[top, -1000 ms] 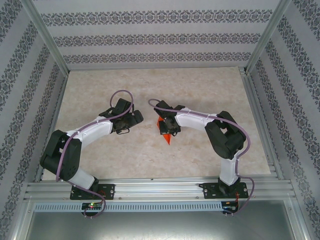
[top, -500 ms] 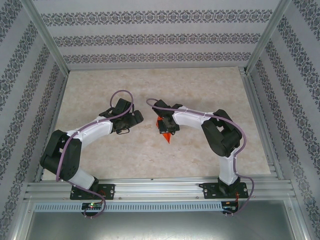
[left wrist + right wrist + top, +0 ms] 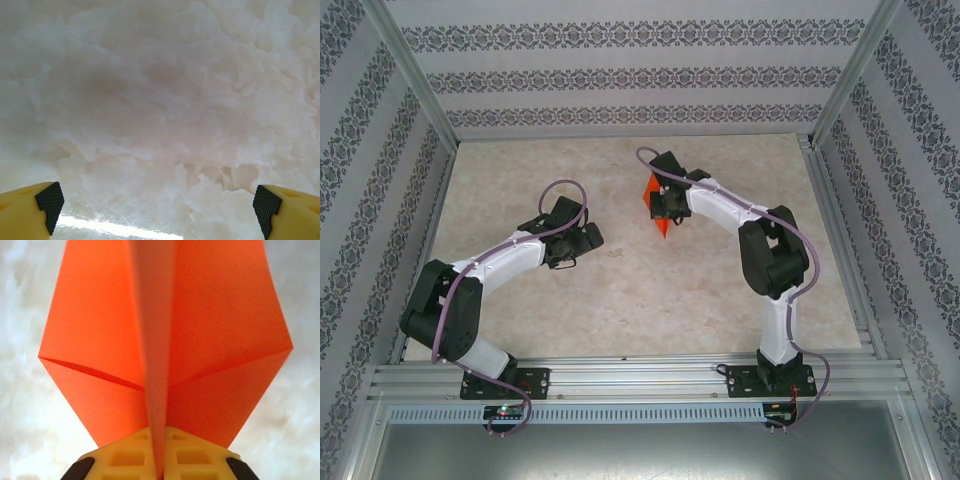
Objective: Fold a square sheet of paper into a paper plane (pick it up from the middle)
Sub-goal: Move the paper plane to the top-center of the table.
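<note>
Moved: right gripper (image 3: 663, 203), out from table (image 3: 520, 170) centre toward twelve o'clock, carrying the paper plane (image 3: 658, 218) with it. Jaws pinched almost closed on the plane's centre crease, wings spread either side, nose toward six o'clock. Left gripper (image 3: 575, 240): unmoved, at eight o'clock of the plane, jaws spread wide, holding nothing. Judgement: folding looks complete; only the set-down remains.

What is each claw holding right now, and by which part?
The right claw is shut on the folded orange-red paper, pinching its raised centre fold, with the flaps spreading to either side. The left claw is open and holds nothing.
</note>
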